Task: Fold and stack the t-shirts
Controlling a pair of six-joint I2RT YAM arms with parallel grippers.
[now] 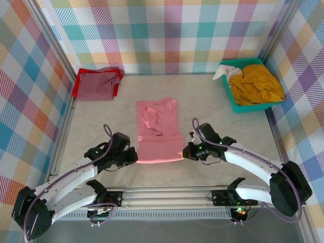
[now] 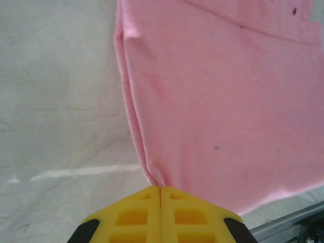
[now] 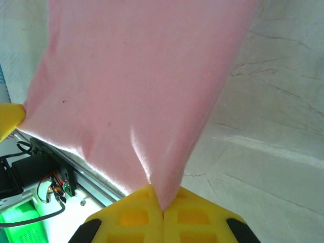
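We see the pink t-shirt (image 1: 158, 132) lying flat in the middle of the tabletop (image 1: 223, 126). Both arms reach low and inward: the left tool (image 2: 160, 190) is pinched shut on its near left corner, the right tool (image 3: 162, 202) on its near right corner.

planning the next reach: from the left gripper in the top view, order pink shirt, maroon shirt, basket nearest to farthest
1. pink shirt, centre, corner held by left gripper
2. maroon shirt, back left
3. basket, back right
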